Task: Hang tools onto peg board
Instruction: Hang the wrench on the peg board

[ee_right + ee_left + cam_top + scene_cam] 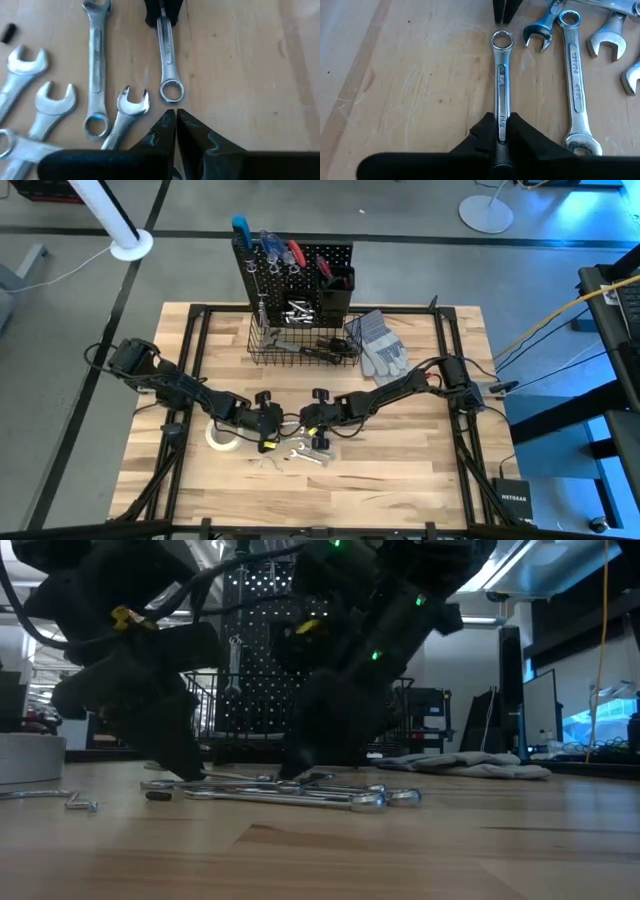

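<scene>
Pale wooden plank surface (pixel 400 450) on a black frame, standing on grey concrete floor (pixel 80 320). White round stand base (pixel 486 212) on the floor beyond. Lit monitors (pixel 600 725) at one side; ceiling strip lights (pixel 500 575) overhead.

Two dark jointed arms, left arm (pixel 170 380) and right arm (pixel 400 388), are showing black casings, round black knobs, yellow tags near the wrists, trailing black cables and glowing green lights.
</scene>
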Robot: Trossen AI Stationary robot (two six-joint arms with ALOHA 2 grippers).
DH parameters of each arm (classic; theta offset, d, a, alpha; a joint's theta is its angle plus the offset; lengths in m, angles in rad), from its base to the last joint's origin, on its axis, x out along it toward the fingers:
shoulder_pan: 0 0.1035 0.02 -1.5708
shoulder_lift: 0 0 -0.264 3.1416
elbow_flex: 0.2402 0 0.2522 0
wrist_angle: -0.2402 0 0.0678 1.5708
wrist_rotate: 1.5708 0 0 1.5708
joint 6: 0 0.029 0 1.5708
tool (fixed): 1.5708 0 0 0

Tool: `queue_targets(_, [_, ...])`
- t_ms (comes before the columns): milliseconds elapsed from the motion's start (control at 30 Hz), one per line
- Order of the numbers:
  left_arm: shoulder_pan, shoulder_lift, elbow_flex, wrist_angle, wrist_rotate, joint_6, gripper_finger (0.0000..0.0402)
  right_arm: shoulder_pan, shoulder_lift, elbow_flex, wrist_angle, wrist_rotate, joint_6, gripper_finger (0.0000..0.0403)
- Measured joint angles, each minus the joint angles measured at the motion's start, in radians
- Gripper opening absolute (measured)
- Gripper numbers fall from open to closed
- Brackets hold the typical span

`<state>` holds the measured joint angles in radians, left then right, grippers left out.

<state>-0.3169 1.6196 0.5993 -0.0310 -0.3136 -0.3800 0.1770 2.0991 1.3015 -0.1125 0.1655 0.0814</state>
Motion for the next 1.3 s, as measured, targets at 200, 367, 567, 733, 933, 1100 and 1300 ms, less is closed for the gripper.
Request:
queue_targets(200, [-0.040, 0.001, 0.054, -0.100, -0.069, 0.028, 0.0026, 0.031, -0.116, 0.003, -0.116, 0.062, 0.005, 0.0024])
queue_targets(367, [-0.088, -0.036, 0.109, -0.287, -0.184, 0.026, 0.0026, 0.108, -0.203, 0.004, -0.298, 0.187, 0.055, 0.0024])
queue_targets(567, [-0.131, -0.125, 0.137, -0.428, -0.329, -0.027, 0.0026, 0.223, -0.288, -0.065, -0.477, 0.349, 0.225, 0.0024])
queue_targets(733, [-0.143, -0.226, 0.137, -0.467, -0.411, -0.021, 0.0026, 0.313, -0.348, -0.190, -0.504, 0.434, 0.422, 0.0023])
queue_targets(933, [-0.139, -0.372, 0.156, -0.520, -0.567, 0.114, 0.0026, 0.400, -0.355, -0.312, -0.495, 0.586, 0.624, 0.0023])
queue_targets(1100, [-0.134, -0.491, 0.175, -0.580, -0.844, 0.272, 0.0029, 0.404, -0.356, -0.332, -0.483, 0.629, 0.644, 0.0024])
queue_targets(1300, [-0.064, -0.594, 0.175, -0.637, -0.977, 0.336, 0.0027, 0.389, -0.356, -0.331, -0.461, 0.637, 0.621, 0.0023])
